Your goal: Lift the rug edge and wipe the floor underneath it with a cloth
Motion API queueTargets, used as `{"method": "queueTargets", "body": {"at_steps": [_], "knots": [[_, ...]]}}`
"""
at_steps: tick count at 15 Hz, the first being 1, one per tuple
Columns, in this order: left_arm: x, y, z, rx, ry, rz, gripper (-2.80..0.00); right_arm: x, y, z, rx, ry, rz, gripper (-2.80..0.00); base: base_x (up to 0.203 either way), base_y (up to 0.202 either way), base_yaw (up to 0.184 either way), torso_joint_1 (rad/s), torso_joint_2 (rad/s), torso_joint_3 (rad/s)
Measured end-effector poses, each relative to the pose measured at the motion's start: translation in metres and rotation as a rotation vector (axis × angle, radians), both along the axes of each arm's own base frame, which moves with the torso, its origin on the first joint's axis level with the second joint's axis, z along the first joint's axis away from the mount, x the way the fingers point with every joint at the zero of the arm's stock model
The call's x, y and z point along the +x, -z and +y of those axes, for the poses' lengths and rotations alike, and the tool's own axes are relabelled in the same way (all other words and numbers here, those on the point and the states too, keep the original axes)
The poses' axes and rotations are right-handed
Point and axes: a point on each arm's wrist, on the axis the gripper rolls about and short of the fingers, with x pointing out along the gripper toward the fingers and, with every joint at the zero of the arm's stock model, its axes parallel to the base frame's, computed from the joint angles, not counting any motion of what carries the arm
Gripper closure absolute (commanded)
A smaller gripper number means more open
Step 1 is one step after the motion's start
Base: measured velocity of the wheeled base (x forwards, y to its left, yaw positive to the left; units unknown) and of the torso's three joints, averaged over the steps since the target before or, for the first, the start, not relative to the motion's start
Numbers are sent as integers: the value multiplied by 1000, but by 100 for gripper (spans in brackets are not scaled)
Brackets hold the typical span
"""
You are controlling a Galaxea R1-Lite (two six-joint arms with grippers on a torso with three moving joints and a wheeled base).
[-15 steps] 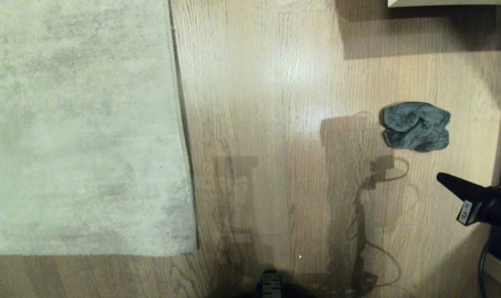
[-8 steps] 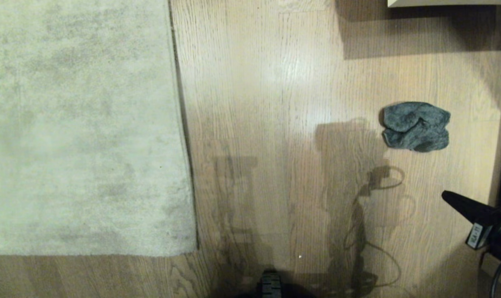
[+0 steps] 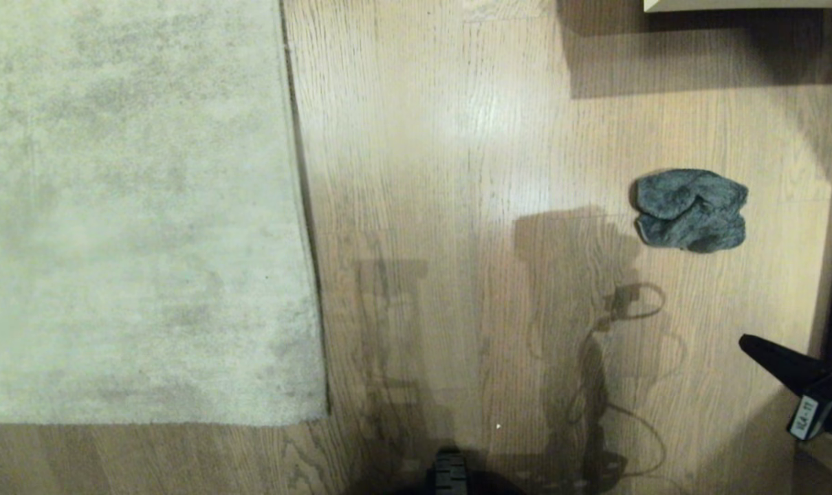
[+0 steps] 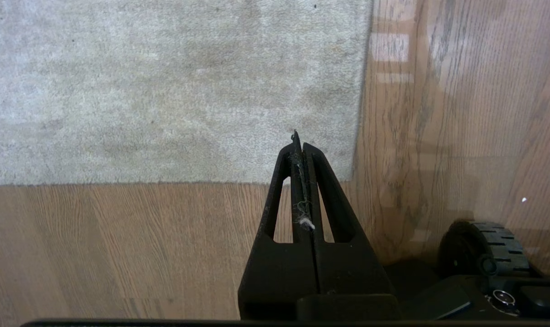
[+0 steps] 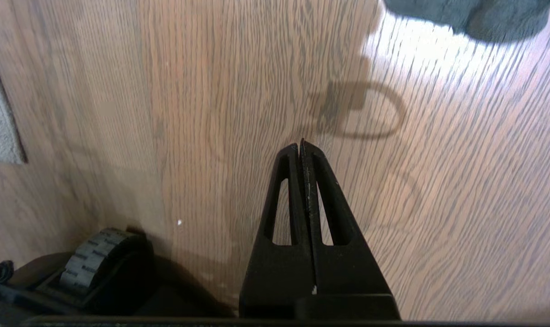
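While the cloth lies whole, right hand pressed together — arm cut off, left hand pressed together

— How was the right gripper seen from the head view?
— It was found low at the right edge, its jaws pressed together into one dark point, with nothing held between them.
— And the left gripper?
— It was caught only in the left wrist view, jaws likewise closed tight, a wisp of lint stuck along the seam.
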Motion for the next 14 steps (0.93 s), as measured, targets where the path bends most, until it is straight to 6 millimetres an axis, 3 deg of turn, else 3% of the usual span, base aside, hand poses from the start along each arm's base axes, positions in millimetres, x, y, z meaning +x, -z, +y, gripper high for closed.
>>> {"method": "queueTargets", "body": {"at_steps": [14], "knots": [[0, 0, 0, 0, 1, 0, 0, -66, 13, 11, 45, 22, 159, 0, 0, 0, 0, 0, 0, 0]]}}
